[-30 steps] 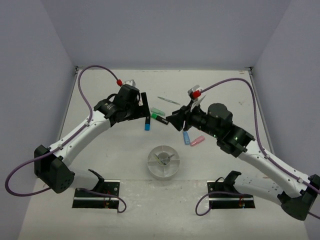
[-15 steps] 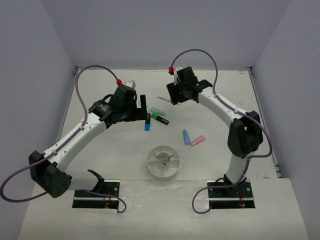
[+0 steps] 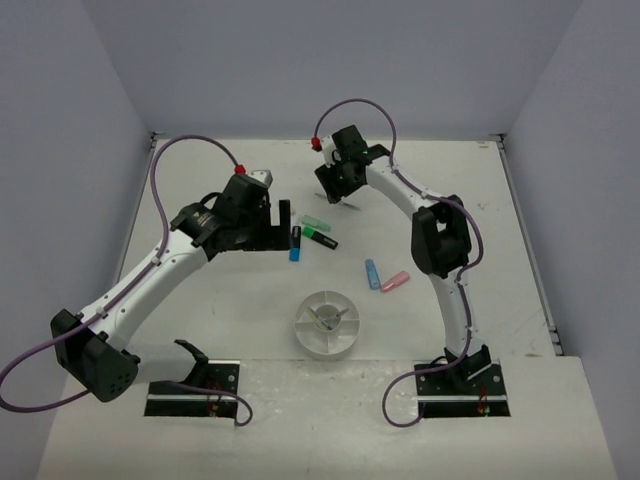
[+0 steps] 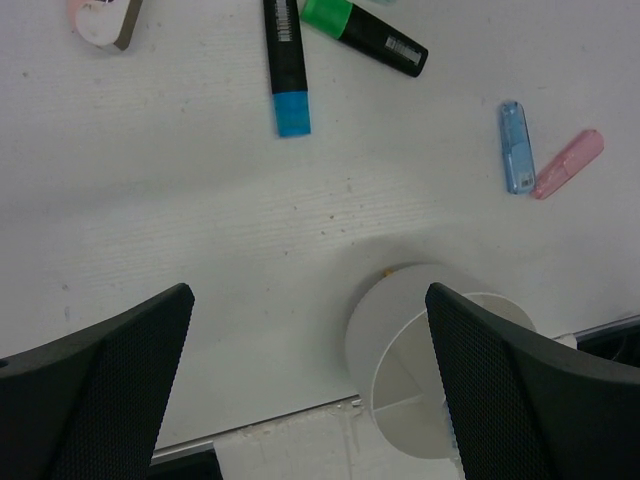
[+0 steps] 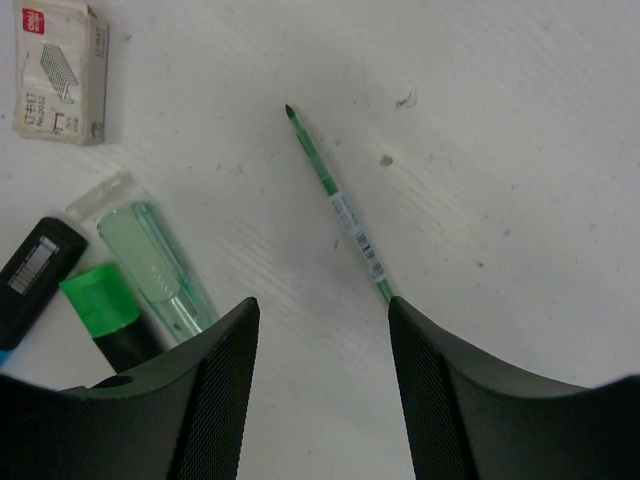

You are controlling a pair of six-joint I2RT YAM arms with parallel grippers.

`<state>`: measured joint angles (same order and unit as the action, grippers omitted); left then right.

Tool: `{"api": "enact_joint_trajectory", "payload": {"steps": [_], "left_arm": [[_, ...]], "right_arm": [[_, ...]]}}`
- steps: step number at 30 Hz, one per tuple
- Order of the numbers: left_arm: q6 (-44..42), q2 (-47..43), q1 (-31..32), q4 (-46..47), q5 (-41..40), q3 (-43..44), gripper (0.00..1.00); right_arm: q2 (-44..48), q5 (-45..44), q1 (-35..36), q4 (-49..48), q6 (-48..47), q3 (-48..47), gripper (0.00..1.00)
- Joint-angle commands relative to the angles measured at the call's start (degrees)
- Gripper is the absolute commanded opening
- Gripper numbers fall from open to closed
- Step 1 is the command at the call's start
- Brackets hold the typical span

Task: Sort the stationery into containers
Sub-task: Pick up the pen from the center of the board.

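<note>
Since the left gripper (image 4: 308,300) hangs with its jaws spread wide and nothing in them, you have free choice there. The black highlighter with the blue end (image 4: 288,70) lies well ahead of its fingers, with the green highlighter (image 4: 365,35) just beside it. The small blue piece (image 4: 513,145) and the pink piece (image 4: 568,165) lie side by side, ahead and off to the right. The white dish (image 4: 385,335) sits well below its fingers, partly hidden by the right one. These stubby pieces look light and rigid, so a pinch across the middle of the body should hold. The right gripper (image 5: 320,320) has its jaws partly apart and grips nothing. The thin green pen (image 5: 340,205) lies flat on the table, running from ahead of the fingers back to the inner edge of the right finger. Expect that pen to be light, stiff and slick, and so low that it may roll or skid away. Take it across the barrel near its printed middle, fingers square to its length and down at the table.
</note>
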<state>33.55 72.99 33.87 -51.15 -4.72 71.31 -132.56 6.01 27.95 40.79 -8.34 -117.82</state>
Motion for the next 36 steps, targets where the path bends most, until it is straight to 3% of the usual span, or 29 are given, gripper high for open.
{"api": "enact_joint_trajectory", "payload": {"steps": [1,8,17,21,24,30,36], "left_arm": [[-3.1,-1.1,-0.3,-1.9,2.4,-0.4,1.0],[-4.1,0.7,-0.3,-2.2,3.0,0.0,1.0],[-6.3,4.8,-0.3,-1.7,4.0,3.4,1.0],[-6.8,6.2,-0.3,-1.6,4.5,4.7,1.0],[-7.1,6.7,-0.3,-1.8,4.5,5.5,1.0],[-8.2,7.4,-0.3,-3.5,4.5,8.7,1.0],[-8.6,8.0,-0.3,-4.8,4.5,12.5,1.0]], "right_arm": [[-5.0,2.0,-0.7,3.2,-3.1,-8.1,0.56],[-8.1,3.1,-2.4,6.8,-1.6,-13.8,0.56],[-6.2,3.0,-3.0,7.9,-6.6,-7.5,0.57],[-8.6,3.4,-4.5,9.5,-5.9,-11.9,0.57],[-9.3,5.0,-4.7,10.9,-6.3,-13.3,0.55],[-9.3,6.4,-3.8,12.2,-8.0,-12.9,0.4],[-8.2,3.4,-4.0,13.4,-8.0,-10.8,0.43]]}}
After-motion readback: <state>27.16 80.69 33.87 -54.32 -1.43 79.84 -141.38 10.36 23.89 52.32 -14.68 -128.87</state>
